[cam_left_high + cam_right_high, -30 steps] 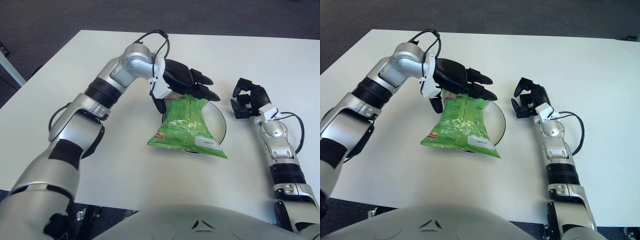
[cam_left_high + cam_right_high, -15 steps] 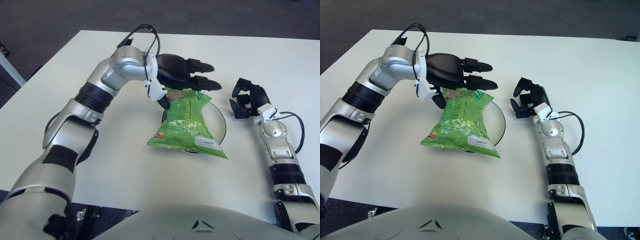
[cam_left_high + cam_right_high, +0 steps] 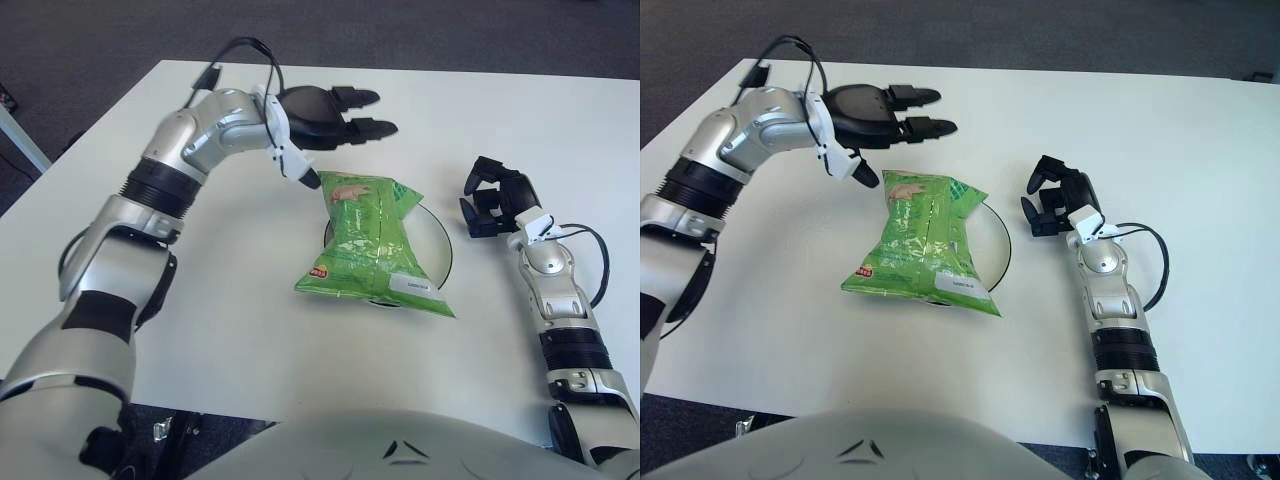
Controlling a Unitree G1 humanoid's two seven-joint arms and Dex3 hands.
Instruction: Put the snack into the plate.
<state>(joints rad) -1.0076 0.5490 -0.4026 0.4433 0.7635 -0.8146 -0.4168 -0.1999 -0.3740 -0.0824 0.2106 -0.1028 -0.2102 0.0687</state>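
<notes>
Now, snack: the green snack bag (image 3: 372, 245) lies across the plate (image 3: 440, 245), its far end over the dish, its near end with the white label hanging past the near-left rim onto the table (image 3: 230, 330).
Left hand: the left hand (image 3: 335, 115) hovers above and beyond the bag's far end, apart from it, its 3 fingers spread wide and holding nothing.
Right hand: the right hand (image 3: 495, 200) shows just right of the plate, fingers loosely curled around nothing.
Step in hand: by my judgement the release is made and the arm is clearing off.
Doing it well: lift up and away toward the robot's left, keeping the thumb clear of the crinkled top edge so the bag is not dragged off the dish.
In the way: nothing else shows on the table; only the bag's overhang looks doubtful, since a nudge could slide it off.
</notes>
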